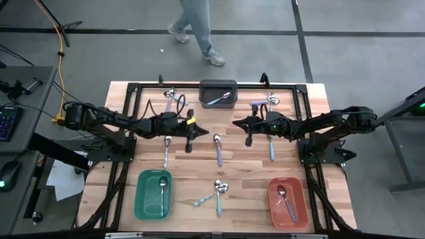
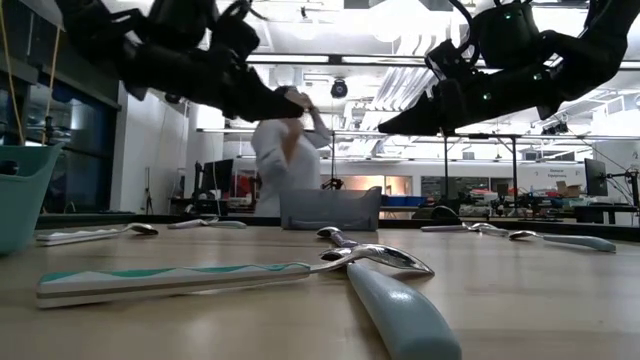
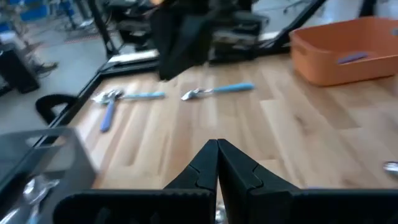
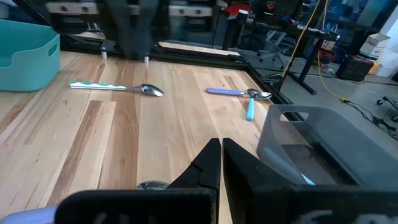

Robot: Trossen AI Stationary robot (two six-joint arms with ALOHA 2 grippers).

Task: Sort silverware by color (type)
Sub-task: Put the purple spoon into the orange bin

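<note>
Both the left gripper [image 1: 188, 141] and right gripper [image 1: 248, 135] are hovering pinched shut and empty above the table's centre. Loose spoons [image 1: 218, 150] are lying at six, ten and one o'clock. They look light, stiff and slippery; pinching mid-handle seems safest.

The surface [image 1: 199, 169] is pale wood in light and honey-brown planks, and on it sit a teal-green bin [image 1: 153, 194], an orange-red bin [image 1: 288, 203] and a dark grey bin [image 1: 218, 93]. The spoons have shiny silver bowls: one handle is striped in a teal and white zigzag [image 2: 170, 279], one beside it is plain light blue [image 2: 400, 315], one mid-surface is purple [image 1: 219, 155], and the spoon in the orange-red bin [image 1: 287, 203] has a purple handle too. Both arms are black, as are the left pincer [image 3: 217, 163] and the right pincer [image 4: 221, 160].
</note>
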